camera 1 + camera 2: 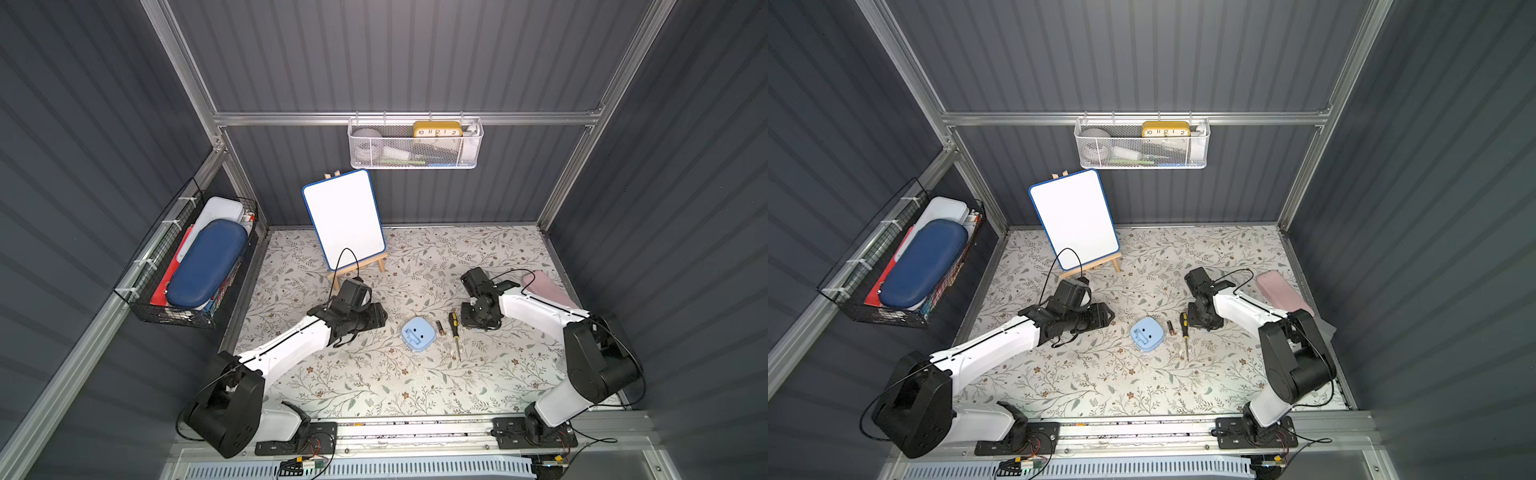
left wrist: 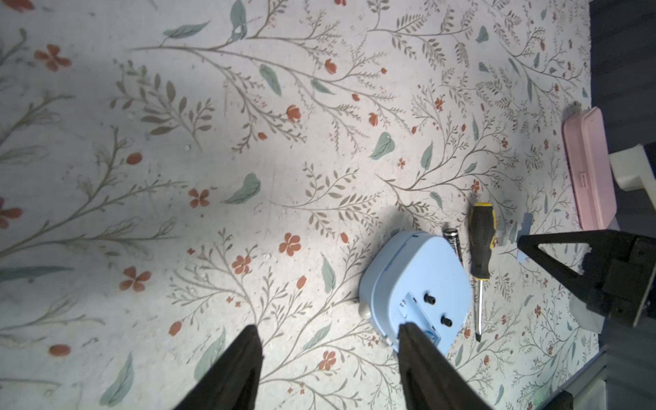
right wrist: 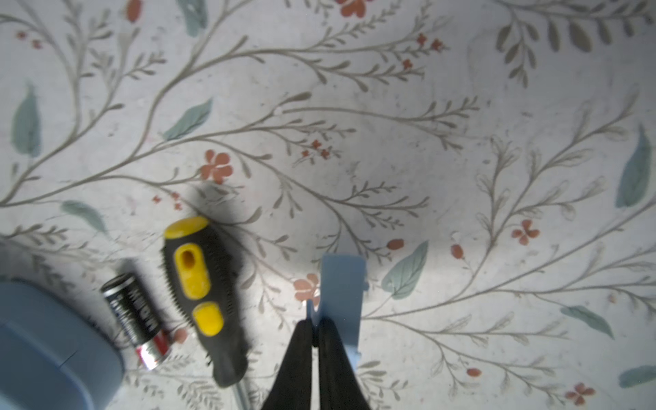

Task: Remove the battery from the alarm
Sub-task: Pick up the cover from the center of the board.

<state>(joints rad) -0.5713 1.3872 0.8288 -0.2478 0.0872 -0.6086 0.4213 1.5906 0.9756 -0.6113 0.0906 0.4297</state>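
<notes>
On my right wrist feed the right gripper (image 3: pixel 314 321) has its jaws drawn almost together, pinching the edge of a flat light-blue piece (image 3: pixel 342 294) that sticks out past the fingertips (image 3: pixel 301 340); it holds nothing else. The left gripper (image 2: pixel 328 326) stands with its jaws wide apart and empty; one of its fingers (image 2: pixel 419 351) crosses in front of the alarm's near edge on the left wrist feed, though I cannot tell whether it touches.

Just beside the right gripper lies the screwdriver (image 3: pixel 202 291), black and yellow handle, flat on the table (image 1: pixel 374 382); next to that handle lies the battery (image 3: pixel 136 316), on its side on the flowered surface, out of the alarm; in both top views I see it between the alarm and the screwdriver (image 1: pixel 439 327), close to the alarm's edge (image 1: pixel 1170 327).

The alarm (image 1: pixel 418 333) lies face down with its blue back up, between my two arms; its back shows two small black knobs and an uncovered slot with a bit of metal inside (image 2: pixel 415 280).

Further out, a pink case (image 1: pixel 544 289) rests on the table behind the right arm; a whiteboard on a small easel (image 1: pixel 345 218) stands at the back, behind the left arm.
</notes>
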